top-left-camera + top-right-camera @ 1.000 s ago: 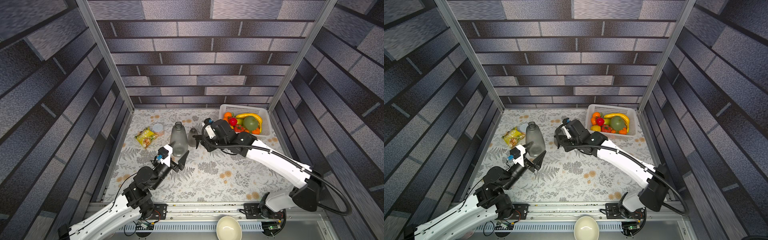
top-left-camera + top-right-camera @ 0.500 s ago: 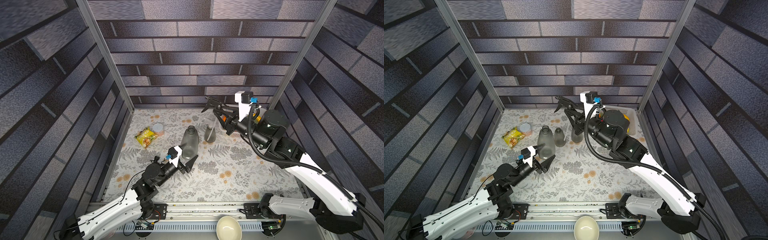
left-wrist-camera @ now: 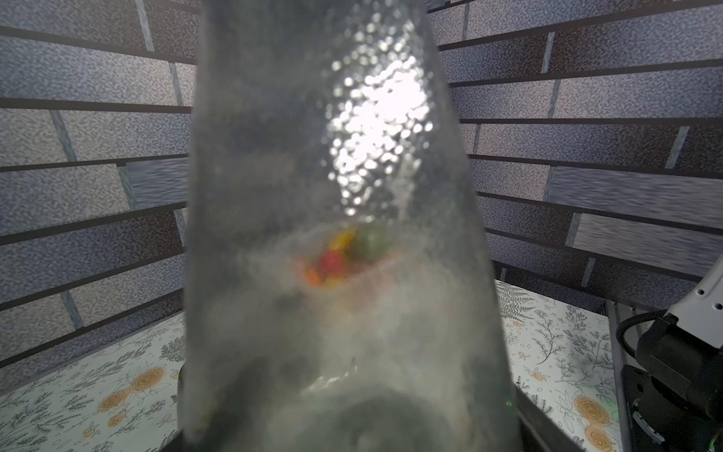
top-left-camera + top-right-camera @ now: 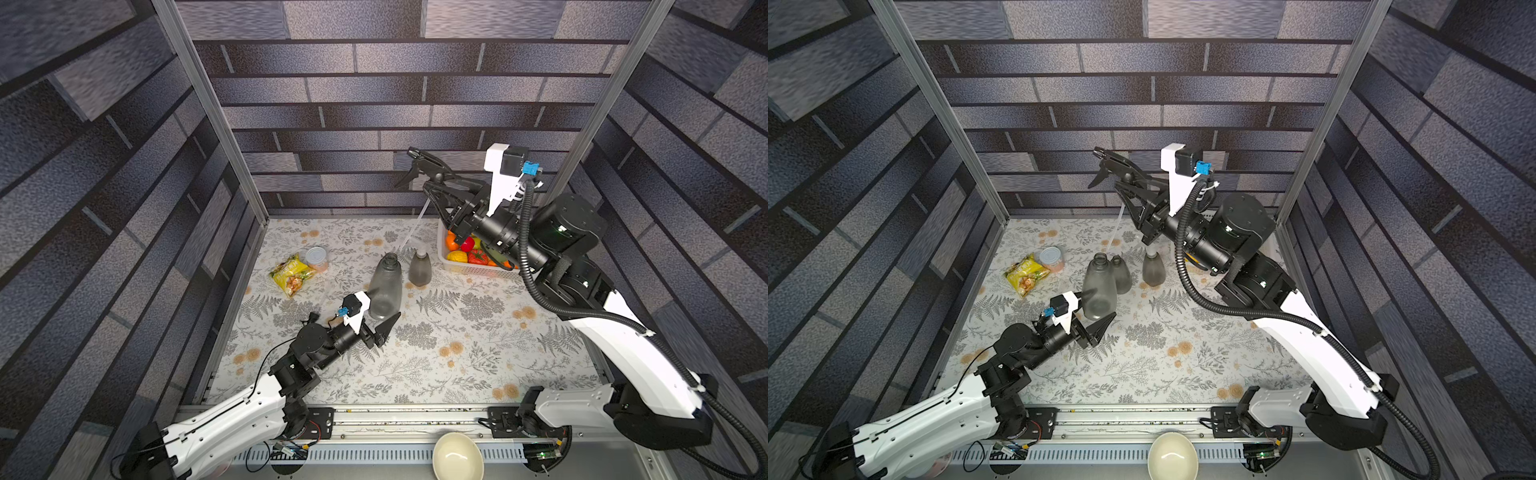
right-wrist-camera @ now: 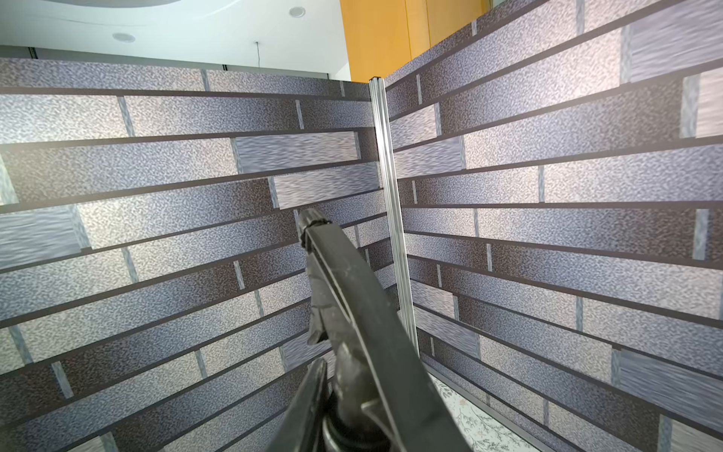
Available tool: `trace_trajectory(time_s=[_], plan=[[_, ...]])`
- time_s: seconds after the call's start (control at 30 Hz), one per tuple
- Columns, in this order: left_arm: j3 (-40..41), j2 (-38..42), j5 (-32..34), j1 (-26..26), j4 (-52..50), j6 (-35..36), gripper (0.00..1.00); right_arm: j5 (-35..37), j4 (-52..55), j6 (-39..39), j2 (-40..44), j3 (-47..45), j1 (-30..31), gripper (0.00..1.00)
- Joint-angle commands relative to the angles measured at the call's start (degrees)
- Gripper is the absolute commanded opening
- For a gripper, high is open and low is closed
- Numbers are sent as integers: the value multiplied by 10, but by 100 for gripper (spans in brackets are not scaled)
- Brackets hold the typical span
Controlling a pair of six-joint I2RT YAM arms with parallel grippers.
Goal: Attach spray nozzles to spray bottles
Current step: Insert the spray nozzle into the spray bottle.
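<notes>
My left gripper (image 4: pixel 376 322) (image 4: pixel 1096 321) is shut on the base of an upright smoky grey spray bottle (image 4: pixel 385 286) (image 4: pixel 1099 286), whose neck is open. The bottle (image 3: pixel 332 235) fills the left wrist view and hides the fingers. High near the back wall, my right gripper (image 4: pixel 442 189) (image 4: pixel 1133 187) (image 5: pixel 344 391) is shut on a black spray nozzle (image 4: pixel 426 166) (image 4: pixel 1113 160) (image 5: pixel 344 293). Its thin dip tube (image 4: pixel 413 226) hangs down, and its end is just above the held bottle's neck. Two more bottles (image 4: pixel 1122 275) (image 4: pixel 1153 270) stand behind.
A white basket (image 4: pixel 451 266) of fruit sits at the back right under my right arm. A silver-lidded can (image 4: pixel 316 257) and a yellow snack bag (image 4: pixel 291 276) lie at the back left. A cream bowl (image 4: pixel 457 457) rests outside the front rail.
Over the last second my right arm rose from the table beside the basket, lifting the black nozzle high. My left gripper shifted the held bottle slightly right. My right arm has risen further in the last half second.
</notes>
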State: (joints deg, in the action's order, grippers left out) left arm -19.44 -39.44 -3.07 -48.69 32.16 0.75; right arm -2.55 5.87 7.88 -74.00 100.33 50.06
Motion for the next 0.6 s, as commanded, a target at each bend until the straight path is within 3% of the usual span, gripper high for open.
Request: trace_trajectory(time_s=[0.0,0.37,0.57], plan=[[-3,1,-11,3,13,-12,78,-21,-15,17,-11,5,-1,22],[-10,-14,-11,16,25,-15,78,-38,-28,49,-1,-86,4,21],[-17,-40,-16,24,65,-29,78,-86,-143,101,24,-213,9,23]])
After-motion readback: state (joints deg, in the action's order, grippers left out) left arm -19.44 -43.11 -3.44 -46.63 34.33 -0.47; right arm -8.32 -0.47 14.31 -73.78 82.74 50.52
